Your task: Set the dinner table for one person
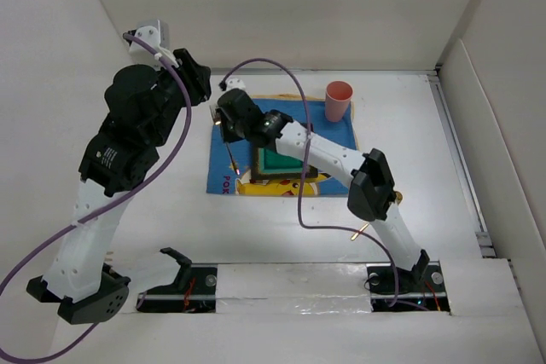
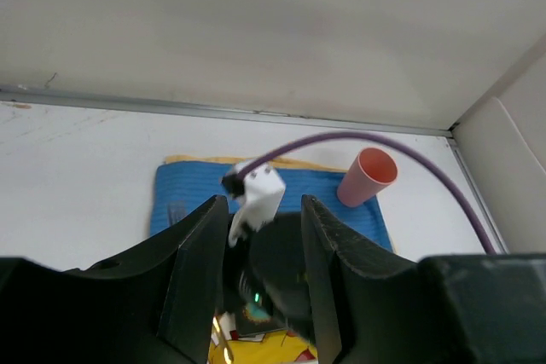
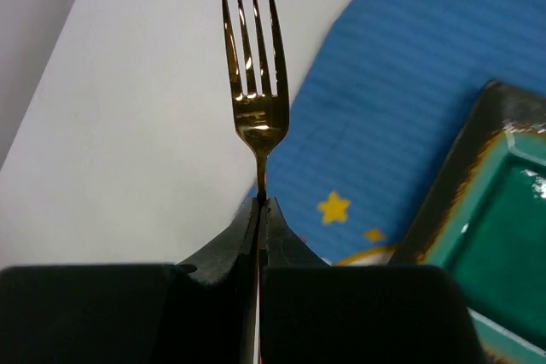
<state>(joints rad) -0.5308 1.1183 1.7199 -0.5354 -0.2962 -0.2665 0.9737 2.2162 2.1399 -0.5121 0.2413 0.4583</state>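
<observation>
My right gripper (image 3: 258,204) is shut on the handle of a gold fork (image 3: 256,83), tines pointing away, over the left edge of the blue placemat (image 3: 401,83) where it meets the white dinner table (image 3: 128,125). From above, the right gripper (image 1: 227,132) and fork (image 1: 232,158) hang at the mat's left side. A green square plate (image 1: 277,162) sits on the placemat (image 1: 341,130) and a pink cup (image 1: 338,100) stands at its far right corner. My left gripper (image 1: 194,74) is raised left of the mat, open and empty (image 2: 262,204).
A gold utensil (image 1: 358,230) lies on the table (image 1: 426,151) partly under my right arm. White walls enclose the table. Purple cables loop over both arms. The cup (image 2: 368,176) and placemat (image 2: 183,198) show beyond my left fingers.
</observation>
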